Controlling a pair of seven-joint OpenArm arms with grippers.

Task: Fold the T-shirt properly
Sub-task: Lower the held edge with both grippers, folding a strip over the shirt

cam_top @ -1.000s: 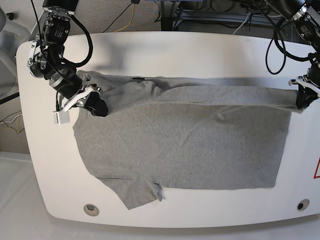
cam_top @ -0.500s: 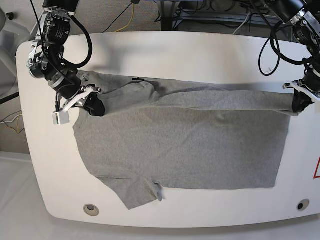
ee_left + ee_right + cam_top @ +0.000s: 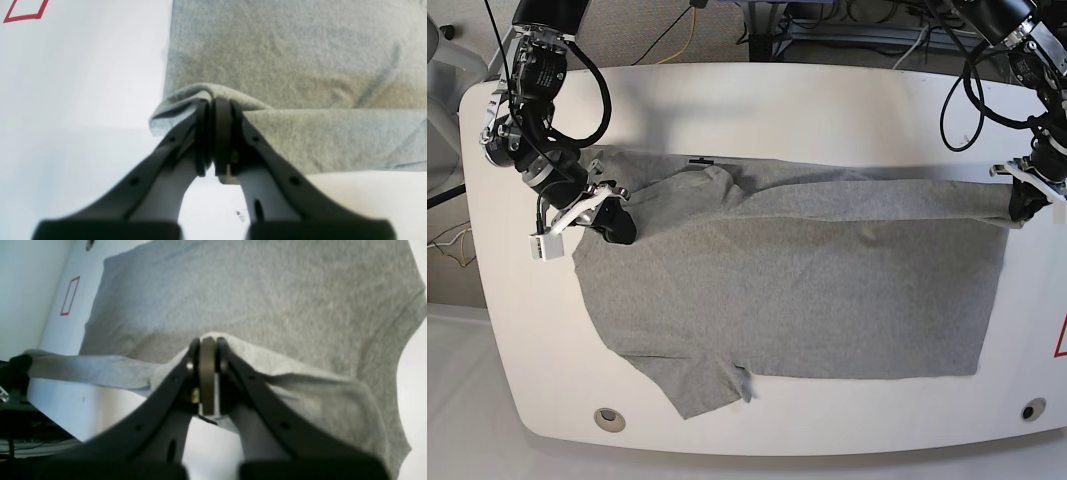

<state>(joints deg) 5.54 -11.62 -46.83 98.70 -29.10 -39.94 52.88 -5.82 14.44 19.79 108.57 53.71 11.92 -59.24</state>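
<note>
Your left gripper (image 3: 215, 110), seen from its own wrist camera, has its dark matte jaws pressed together on a bunched corner of the T-shirt (image 3: 300, 60); the heather-grey knit rolls into a soft rounded fold over the fingertips and runs off as a flat band to the right of the frame, with more of the flecked cotton lying flat beyond it on the smooth white table (image 3: 83, 83). A red outlined mark (image 3: 25, 10) sits in the top corner of that tabletop. From the right wrist camera, your right gripper (image 3: 207, 343) is likewise clamped tight on a raised ridge of the T-shirt (image 3: 267, 290), the cloth peaking over the tips and slumping in loose wrinkles to either side, while a pulled strip of fabric stretches away toward the frame's left; the broad body of the shirt lies beyond, fine-grained and plain, with a curved hem at the frame's right edge. In the base view, the T-shirt (image 3: 807, 300) is spread across most of the rounded white table (image 3: 827, 110), its far edge drawn over into a long straight fold between your right gripper (image 3: 612, 225) on the view's left and your left gripper (image 3: 1022, 208) on its right. A small dark neck label (image 3: 702, 160) shows at the far edge, and one short sleeve (image 3: 702, 385) juts toward the near edge.
</note>
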